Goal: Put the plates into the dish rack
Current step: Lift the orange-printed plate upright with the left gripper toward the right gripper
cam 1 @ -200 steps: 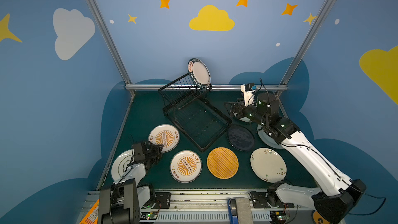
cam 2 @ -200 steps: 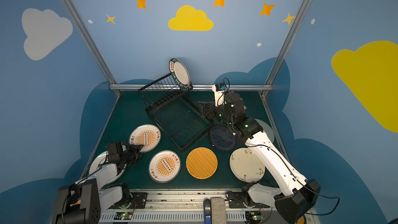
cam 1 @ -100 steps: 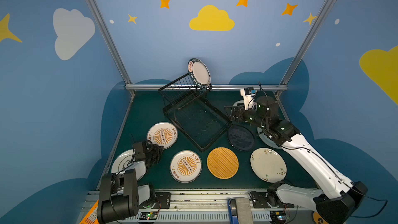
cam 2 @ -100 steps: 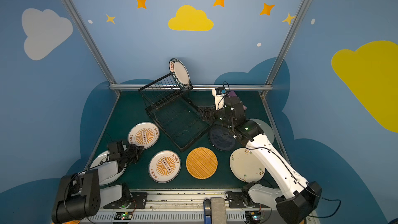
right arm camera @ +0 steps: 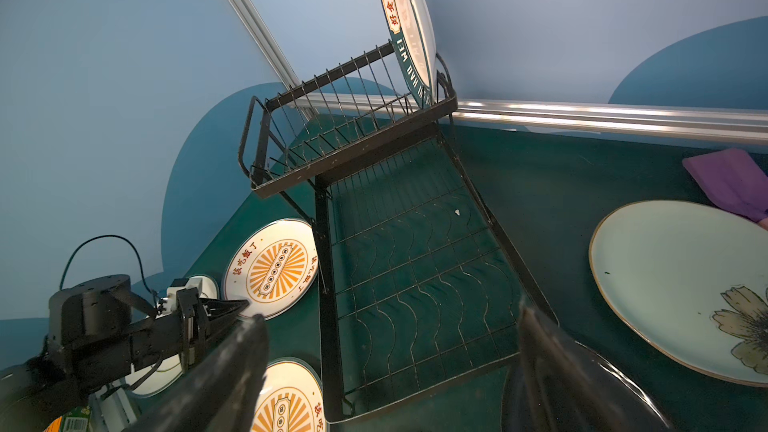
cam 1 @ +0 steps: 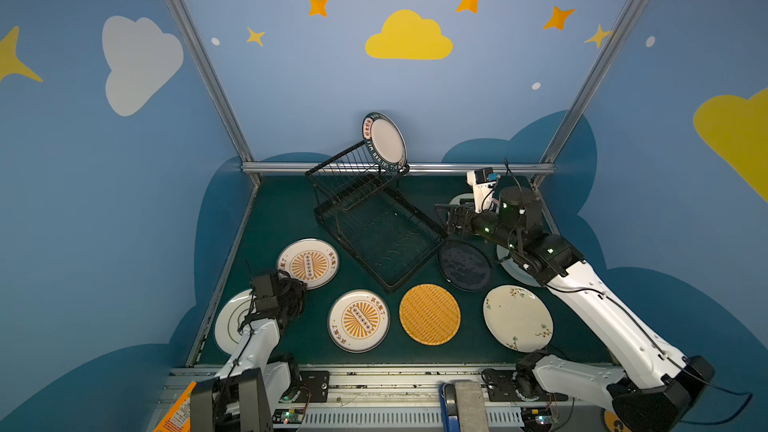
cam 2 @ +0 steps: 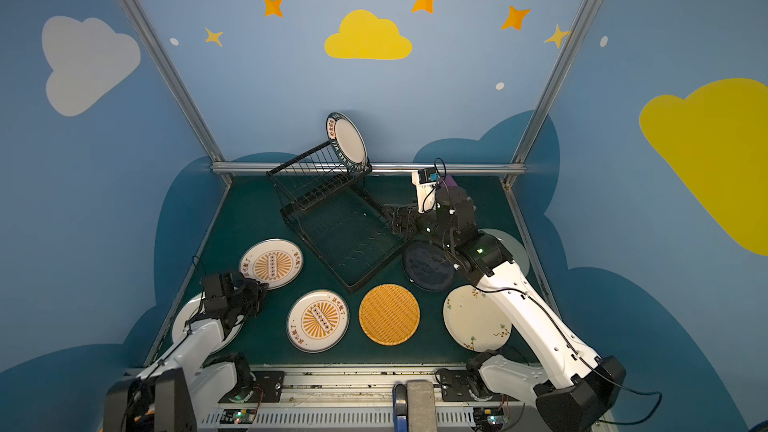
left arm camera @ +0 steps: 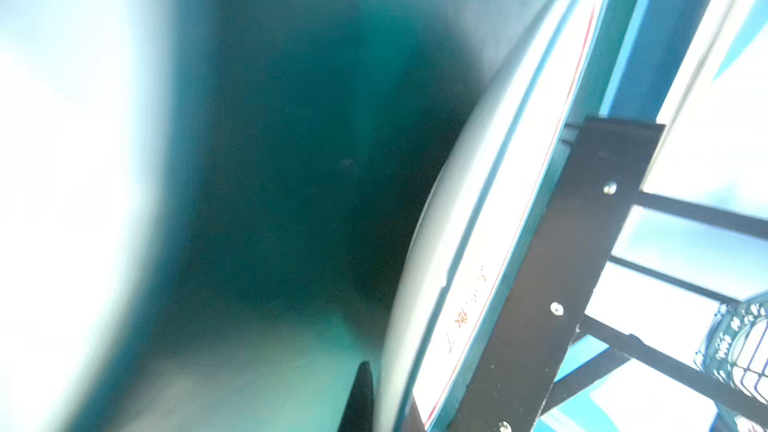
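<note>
The black wire dish rack (cam 1: 388,286) stands at the back, with a lettered-rim plate (cam 1: 384,143) (right arm camera: 409,22) upright in its upper tier. Flat on the green mat lie the near sunburst plate (cam 1: 308,263) (cam 1: 358,320), an orange woven plate (cam 1: 429,314), a dark navy plate (cam 1: 464,265) and a cream floral plate (cam 1: 518,317). My left gripper (cam 1: 294,286) (left arm camera: 388,401) is shut on the near rim of the far sunburst plate (left arm camera: 490,218). My right gripper (cam 1: 446,218) (right arm camera: 390,367) hangs open and empty over the rack's right edge (right arm camera: 498,234).
A white ringed plate (cam 1: 230,322) lies under my left arm by the left wall. A pale green flowered plate (right arm camera: 681,284) and a purple spatula (right arm camera: 727,180) lie at the back right, partly under my right arm (cam 1: 582,284). Metal frame rails border the mat.
My left gripper's jaws have closed onto the sunburst plate's rim. My right gripper has stayed open and sunk slightly beside the rack.
</note>
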